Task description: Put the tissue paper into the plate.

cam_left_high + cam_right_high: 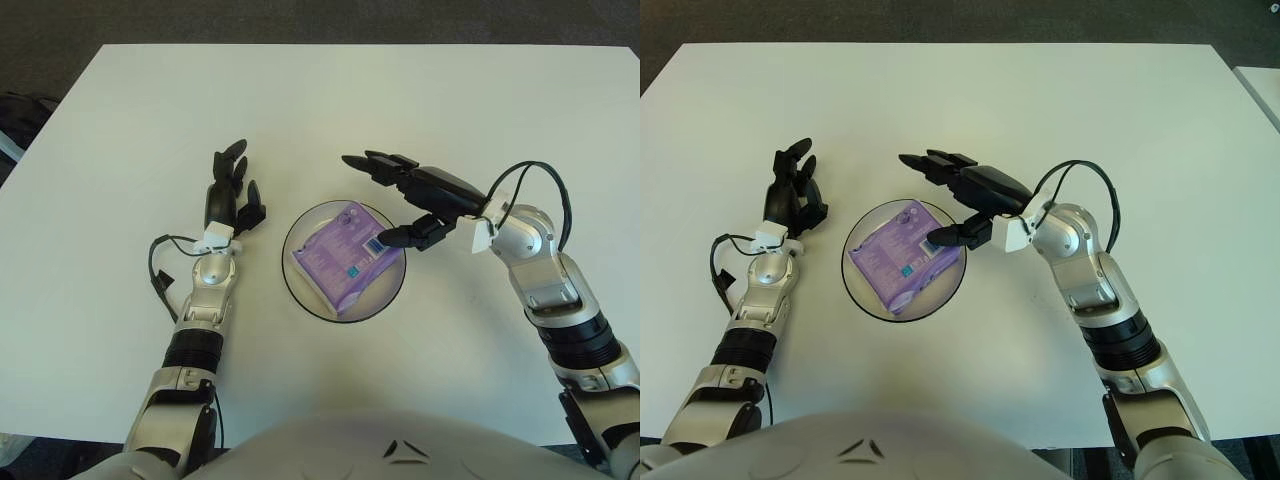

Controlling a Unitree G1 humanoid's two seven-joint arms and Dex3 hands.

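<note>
Since the purple tissue pack (344,253) already lies inside the plate (296,283), the right hand (405,193) hovers by its far-right rim, fingers spread and empty. Left hand (230,190) sits idle left of the plate, fingers relaxed.

The purple tissue packet (345,252) looks like glossy plastic wrap, lying in a clear, dark-rimmed glassy plate (298,290) on the smooth matt white counter (400,100).

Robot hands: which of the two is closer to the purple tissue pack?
The right hand. Its open black fingers reach over the rim of the clear round plate holding the purple tissue pack; the left hand shows left of the plate, apart from it.
</note>
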